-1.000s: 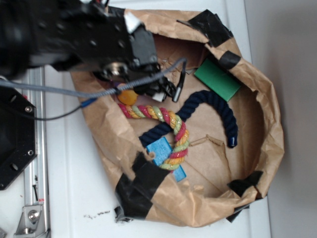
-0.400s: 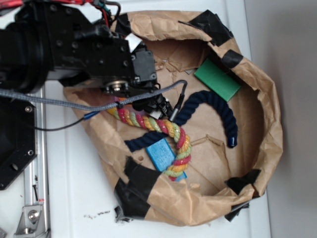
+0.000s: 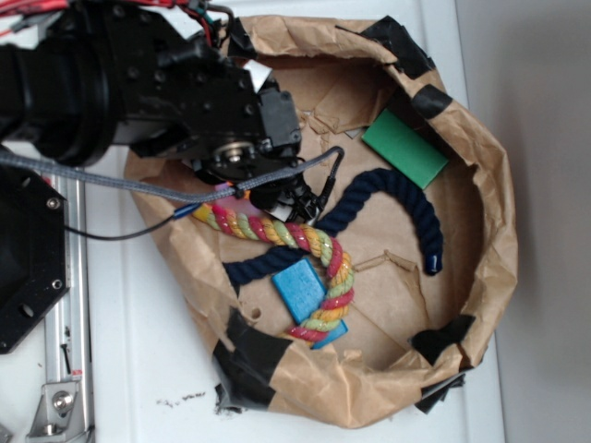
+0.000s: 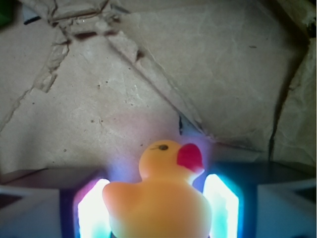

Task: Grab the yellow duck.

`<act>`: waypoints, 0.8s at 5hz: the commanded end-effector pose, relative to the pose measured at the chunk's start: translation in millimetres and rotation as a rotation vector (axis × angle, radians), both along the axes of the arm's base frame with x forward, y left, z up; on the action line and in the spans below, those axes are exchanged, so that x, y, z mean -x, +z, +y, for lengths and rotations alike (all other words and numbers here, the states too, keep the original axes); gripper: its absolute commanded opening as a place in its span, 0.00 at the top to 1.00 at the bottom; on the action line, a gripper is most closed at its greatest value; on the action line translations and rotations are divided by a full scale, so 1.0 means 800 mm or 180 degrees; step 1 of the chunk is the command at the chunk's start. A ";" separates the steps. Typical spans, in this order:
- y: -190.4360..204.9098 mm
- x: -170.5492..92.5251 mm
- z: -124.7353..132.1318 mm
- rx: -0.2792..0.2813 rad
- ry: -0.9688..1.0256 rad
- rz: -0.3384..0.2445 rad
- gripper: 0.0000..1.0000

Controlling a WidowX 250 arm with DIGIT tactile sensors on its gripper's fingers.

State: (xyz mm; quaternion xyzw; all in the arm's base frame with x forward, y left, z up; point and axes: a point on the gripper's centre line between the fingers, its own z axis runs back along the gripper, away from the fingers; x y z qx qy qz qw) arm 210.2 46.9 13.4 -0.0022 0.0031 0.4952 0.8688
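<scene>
The yellow duck (image 4: 158,198), rounded with a red beak turned to the right, fills the bottom middle of the wrist view. It sits between the two glowing pads (image 4: 91,213) of my gripper (image 4: 157,210), and both pads press against its sides. Crumpled brown paper lies beyond it. In the exterior view the black arm covers the duck, and my gripper (image 3: 300,196) points down into the upper left of the paper-lined nest.
A yellow-red-green braided rope (image 3: 305,238) runs just below the gripper. A navy rope (image 3: 406,189) arcs to the right. A green block (image 3: 404,148) lies at the back right and a blue block (image 3: 300,288) in front. The paper wall (image 3: 485,212) rings everything.
A second ago the duck showed beside the fingers; the arm has since moved down and right over it and hides it. The braided rope and paper have shifted a little.
</scene>
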 end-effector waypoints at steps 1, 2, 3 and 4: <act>0.060 -0.029 0.002 -0.0175 -0.0526 -0.0472 1.00; 0.125 -0.056 -0.006 -0.0192 -0.1087 -0.0901 1.00; 0.165 -0.064 -0.009 -0.0324 -0.1385 -0.1016 1.00; 0.169 -0.072 -0.013 -0.0329 -0.1708 -0.1013 1.00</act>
